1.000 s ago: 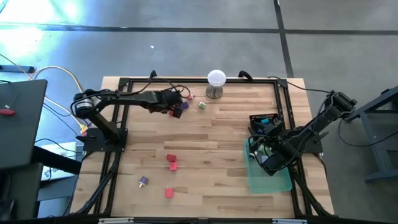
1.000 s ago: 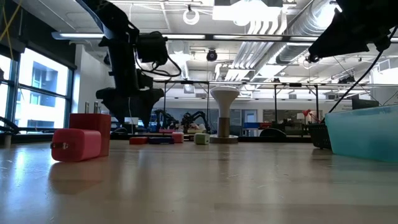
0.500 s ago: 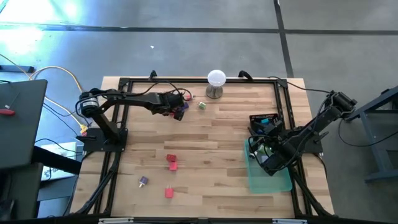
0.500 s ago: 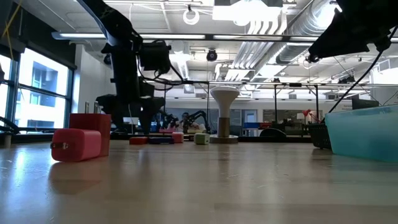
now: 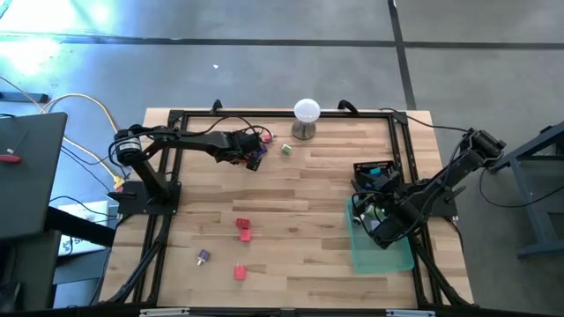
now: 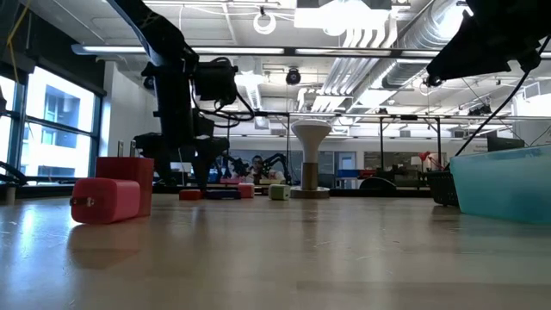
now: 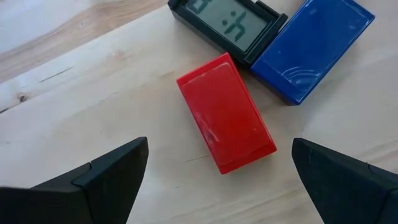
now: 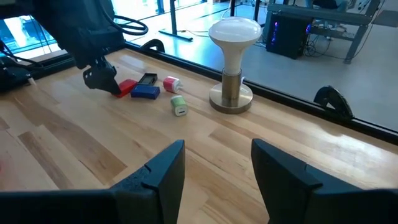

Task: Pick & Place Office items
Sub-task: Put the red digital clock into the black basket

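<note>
My left gripper (image 7: 221, 180) hangs open over the far left part of the table, its fingers pointing steeply down on either side of a red block (image 7: 227, 121) without touching it. The block lies flat on the wood. A blue block (image 7: 311, 46) and a black piece with a display (image 7: 233, 25) lie against each other just beyond it. A pale green piece (image 8: 178, 104) and a pink one (image 8: 171, 83) lie nearby. My right gripper (image 8: 217, 180) waits open and empty over the green tray (image 5: 383, 255) at the right.
A white ball on a metal stand (image 5: 306, 114) is at the far edge. A red piece (image 5: 243, 231), a purple one (image 5: 203, 256) and two pink-red ones (image 5: 239, 273) lie on bare wood near the front left. A black frame (image 5: 282, 114) rims the table.
My left gripper has sunk a little toward the red block and stayed open. Nothing on the table has moved.
</note>
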